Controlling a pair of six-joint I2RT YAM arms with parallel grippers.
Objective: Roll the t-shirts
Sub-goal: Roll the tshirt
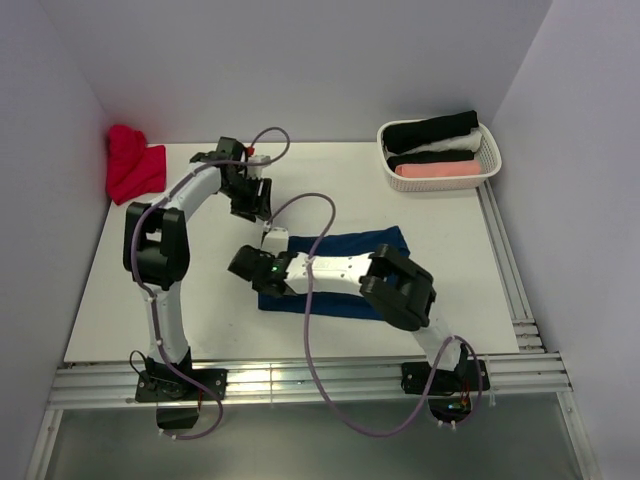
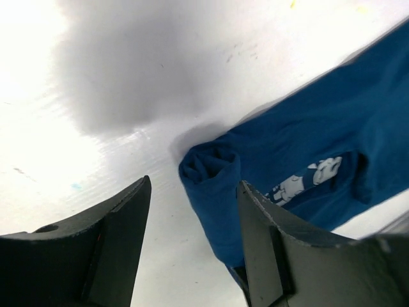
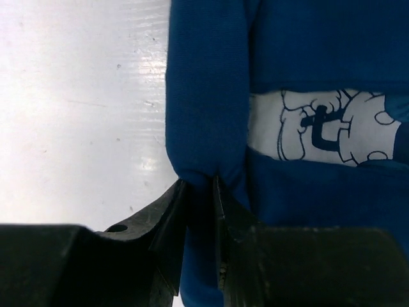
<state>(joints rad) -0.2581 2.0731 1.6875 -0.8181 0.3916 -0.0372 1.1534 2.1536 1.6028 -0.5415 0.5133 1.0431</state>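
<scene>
A navy blue t-shirt (image 1: 360, 243) lies mid-table, its left edge rolled into a tube (image 3: 204, 89). The pale cartoon print (image 3: 326, 128) shows just right of the roll. At the roll's near end my right gripper (image 3: 199, 182) is shut on the cloth, both fingers pinching it. My left gripper (image 2: 193, 185) stands open over the roll's far end (image 2: 209, 167), which lies just ahead of the right finger (image 2: 268, 243); nothing is held between them. From above, the left gripper (image 1: 250, 205) is behind the shirt's left edge and the right gripper (image 1: 250, 268) is at that edge.
A red t-shirt (image 1: 133, 165) lies crumpled at the back left by the wall. A white basket (image 1: 490, 150) at the back right holds rolled black, white and pink shirts. Metal rails run along the table's front and right edges (image 1: 510, 270).
</scene>
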